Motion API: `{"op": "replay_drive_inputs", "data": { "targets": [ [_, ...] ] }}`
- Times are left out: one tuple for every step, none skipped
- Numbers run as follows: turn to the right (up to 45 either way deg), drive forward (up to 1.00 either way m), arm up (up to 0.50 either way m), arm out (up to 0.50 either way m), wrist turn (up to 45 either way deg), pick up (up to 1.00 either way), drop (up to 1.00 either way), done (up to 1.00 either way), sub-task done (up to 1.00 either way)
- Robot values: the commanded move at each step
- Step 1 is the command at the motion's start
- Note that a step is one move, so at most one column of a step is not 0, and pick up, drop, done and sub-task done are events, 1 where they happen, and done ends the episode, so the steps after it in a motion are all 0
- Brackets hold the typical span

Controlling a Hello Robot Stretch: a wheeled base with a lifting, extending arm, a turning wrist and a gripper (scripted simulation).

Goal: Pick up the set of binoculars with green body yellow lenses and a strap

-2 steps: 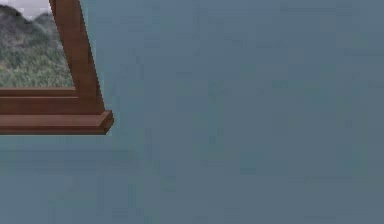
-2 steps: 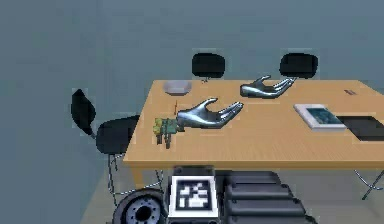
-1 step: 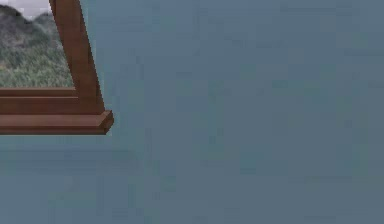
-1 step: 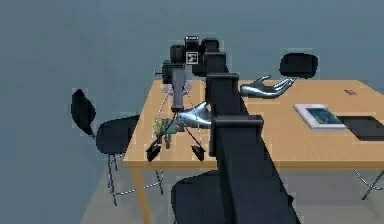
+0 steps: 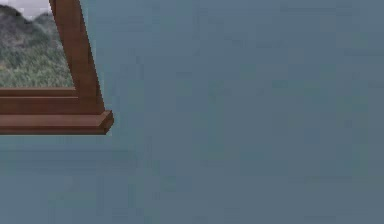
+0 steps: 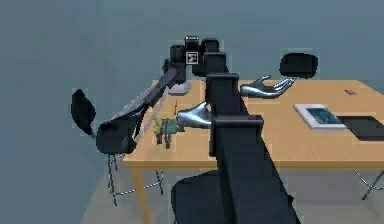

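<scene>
Arm side view: one table (image 6: 290,142), two hand-shaped sculptures (image 6: 192,116) (image 6: 262,88), at least two dark chairs (image 6: 84,108) (image 6: 298,64). Forward view, upper left: one wood-framed window (image 5: 45,70).

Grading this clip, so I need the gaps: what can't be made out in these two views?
Arm side view: the small green-and-yellow thing on the table is too small to confirm lenses or strap.
Arm side view: the gripper has tabletop things behind it, so whether it holds anything cannot be told.
Arm side view: the arm hides the table's middle.
Forward view: the window is cut by the top and left edges.
</scene>
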Motion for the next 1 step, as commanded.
{"op": "replay_drive_inputs", "data": {
  "targets": [
    [0.0, 0.0, 0.0, 0.0, 45.0, 0.0, 0.0, 0.0, 0.0]
  ]
}}
